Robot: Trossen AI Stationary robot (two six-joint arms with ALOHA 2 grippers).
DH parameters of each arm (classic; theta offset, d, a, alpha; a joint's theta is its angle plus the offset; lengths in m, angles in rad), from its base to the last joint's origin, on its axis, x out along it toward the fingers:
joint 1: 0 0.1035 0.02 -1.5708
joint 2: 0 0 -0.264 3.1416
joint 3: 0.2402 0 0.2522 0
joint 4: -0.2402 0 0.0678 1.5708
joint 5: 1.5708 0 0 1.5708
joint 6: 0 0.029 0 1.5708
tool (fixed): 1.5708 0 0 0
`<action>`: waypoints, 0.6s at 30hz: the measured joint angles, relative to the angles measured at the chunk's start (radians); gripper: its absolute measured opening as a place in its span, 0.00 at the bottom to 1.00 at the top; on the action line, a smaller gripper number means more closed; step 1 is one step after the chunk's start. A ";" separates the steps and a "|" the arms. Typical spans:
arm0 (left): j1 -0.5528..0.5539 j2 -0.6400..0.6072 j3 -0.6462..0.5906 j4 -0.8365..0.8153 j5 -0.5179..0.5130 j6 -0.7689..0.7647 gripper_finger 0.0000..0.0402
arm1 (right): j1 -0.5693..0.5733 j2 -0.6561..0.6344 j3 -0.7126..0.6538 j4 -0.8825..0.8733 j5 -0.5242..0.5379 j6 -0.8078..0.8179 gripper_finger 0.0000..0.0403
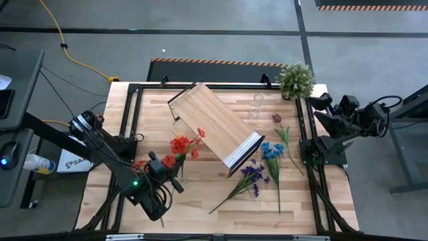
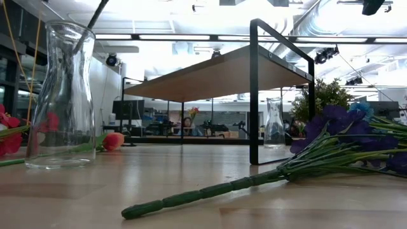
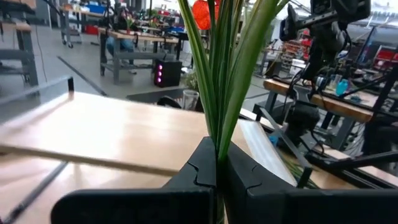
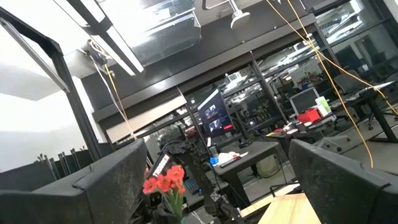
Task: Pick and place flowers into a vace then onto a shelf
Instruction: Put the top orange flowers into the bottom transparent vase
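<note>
Plank worktop [image 1: 200,207], with workshop benches and screens beyond. Near its centre, the shelf [image 1: 215,126] standing on its dark frame, running from 10 o'clock to 4 o'clock. At 8 o'clock, left gripper [image 3: 216,177] with fingers [image 3: 199,171] clamped tight on green stalks of red flowers [image 1: 182,146], stems rising upright between them, blooms overhanging a clear vase [image 2: 62,95] just beside. At 3 o'clock, off the worktop edge, right gripper [image 4: 217,180] raised, fingers [image 4: 106,180] spread fully apart, holding nothing. Loose on the worktop at 5 o'clock: purple flowers [image 1: 251,175] and blue flowers [image 1: 271,152]. At 3 o'clock, 1 maroon stem [image 1: 281,127]. At 1 o'clock, second glass vase [image 1: 257,106] and potted plant [image 1: 295,79].
</note>
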 joint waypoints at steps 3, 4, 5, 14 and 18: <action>0.000 0.000 -0.025 0.060 0.013 0.000 0.09 | 0.000 0.000 0.000 0.000 0.000 0.000 0.95; 0.000 0.000 -0.032 0.073 0.015 0.000 0.10 | 0.000 0.000 0.000 0.000 0.001 0.000 0.95; 0.000 0.000 -0.036 0.080 0.017 0.000 0.10 | 0.000 0.000 0.000 0.000 0.003 0.000 0.95; 0.000 0.000 -0.042 0.125 0.083 0.006 0.11 | 0.000 0.000 0.000 0.001 0.024 0.000 0.95; 0.000 0.000 -0.042 0.126 0.132 0.006 0.17 | 0.000 0.000 0.000 0.001 0.024 0.000 0.95</action>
